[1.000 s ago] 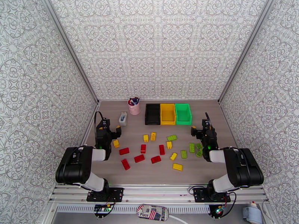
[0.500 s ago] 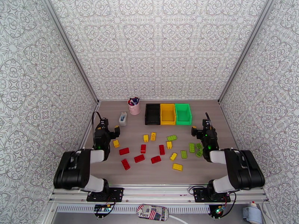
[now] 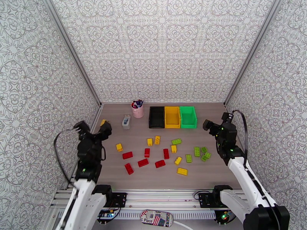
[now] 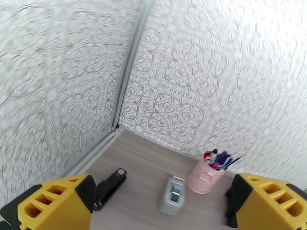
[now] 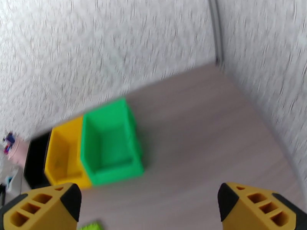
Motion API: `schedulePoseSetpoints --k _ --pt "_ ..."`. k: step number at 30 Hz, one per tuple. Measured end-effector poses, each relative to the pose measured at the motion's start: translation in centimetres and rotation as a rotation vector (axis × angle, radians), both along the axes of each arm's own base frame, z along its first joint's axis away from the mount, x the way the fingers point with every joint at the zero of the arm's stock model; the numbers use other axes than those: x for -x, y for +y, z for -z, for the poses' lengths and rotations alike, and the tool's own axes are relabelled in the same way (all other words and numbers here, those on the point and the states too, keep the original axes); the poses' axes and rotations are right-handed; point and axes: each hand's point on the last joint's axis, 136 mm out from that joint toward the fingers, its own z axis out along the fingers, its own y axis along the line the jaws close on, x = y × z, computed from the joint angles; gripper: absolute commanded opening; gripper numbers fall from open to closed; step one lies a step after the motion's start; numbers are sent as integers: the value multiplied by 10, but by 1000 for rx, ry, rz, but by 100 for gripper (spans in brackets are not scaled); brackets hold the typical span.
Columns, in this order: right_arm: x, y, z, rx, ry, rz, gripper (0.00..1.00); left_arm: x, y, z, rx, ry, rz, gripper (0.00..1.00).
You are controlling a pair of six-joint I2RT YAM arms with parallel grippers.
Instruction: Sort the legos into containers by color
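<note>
Left gripper (image 3: 93, 128): fingers wide, holding nothing, over table (image 3: 215, 112) left edge | Right gripper (image 3: 217, 121): fingers wide, holding nothing, over right edge | Legos (image 3: 143, 162): scattered mid-table | Containers (image 3: 172, 125): row at far edge

both arms up; left pincer (image 3: 93, 126) and right pincer (image 3: 217, 121) gape wide, empty.

1. The black bin (image 3: 156, 117), yellow bin (image 3: 172, 116) and green bin (image 3: 188, 116) stand touching in one row at the back of the table (image 3: 207, 110).
2. Right of the green bin the table is bare up to the side wall (image 3: 268, 92).
3. The pink cup of pens (image 3: 137, 110) and the white-and-blue box (image 3: 126, 121) stand left of the bins, with a narrow gap between.
4. The legos (image 3: 166, 153) lie scattered across the middle; a free strip runs between them and the bins.
</note>
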Motion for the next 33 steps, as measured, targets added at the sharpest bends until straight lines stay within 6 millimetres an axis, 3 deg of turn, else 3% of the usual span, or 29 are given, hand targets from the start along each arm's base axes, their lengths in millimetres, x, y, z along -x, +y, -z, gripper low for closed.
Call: schedulePoseSetpoints --k 4,8,12,15,19,22,28,33 --pt "25 24 43 -121 180 -88 85 33 0 21 132 42 13 99" --pt "36 43 67 -209 299 -162 84 38 -18 58 243 179 101 99" --pt "44 58 95 -240 423 -208 84 26 -55 98 361 366 267 99" --pt "51 75 110 -240 505 -247 81 20 -98 131 405 528 409 99" --pt "55 103 120 -226 571 -314 79 33 -165 159 321 689 598 99" --pt "57 126 121 -209 594 -365 79 38 -198 170 235 747 657 99" --pt "61 177 125 -143 635 -482 78 25 -232 192 192 823 648 99" --pt "60 211 129 -92 663 -545 73 21 -245 198 207 834 643 99"
